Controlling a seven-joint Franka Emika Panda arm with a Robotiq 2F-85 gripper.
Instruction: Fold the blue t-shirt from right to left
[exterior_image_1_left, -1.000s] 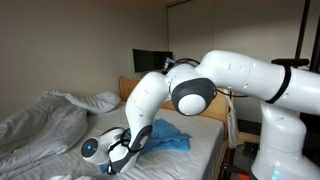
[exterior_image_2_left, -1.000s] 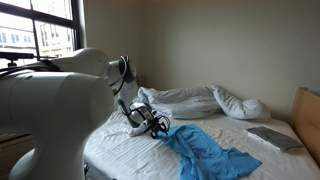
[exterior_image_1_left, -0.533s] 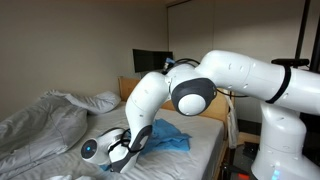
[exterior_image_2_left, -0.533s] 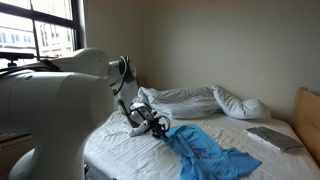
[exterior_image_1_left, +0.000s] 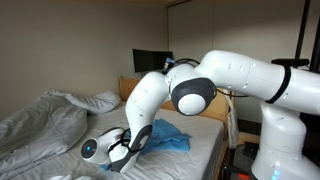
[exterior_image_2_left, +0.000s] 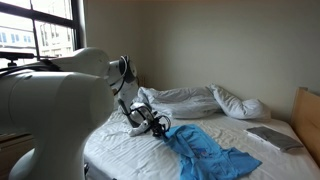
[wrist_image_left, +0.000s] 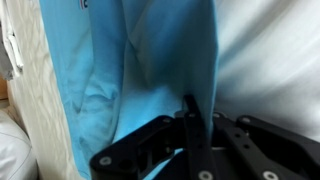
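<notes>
Wrist view: blue t-shirt (wrist_image_left: 150, 60) is spread close to the left edge of the bed (wrist_image_left: 270, 60) | gripper (wrist_image_left: 189, 99) is closed, the shirt's right border pinched between its fingers (wrist_image_left: 189, 114) | step judged: grasp made, fold not yet carried | next: border is to be lifted and drawn across leftward.

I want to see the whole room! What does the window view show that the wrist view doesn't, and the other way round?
Only the window view: the window and the big white arm. Only the wrist view: a dark print at the shirt's top edge. Both: the grey duvet, the blue t-shirt and the pincer closed on it.
</notes>
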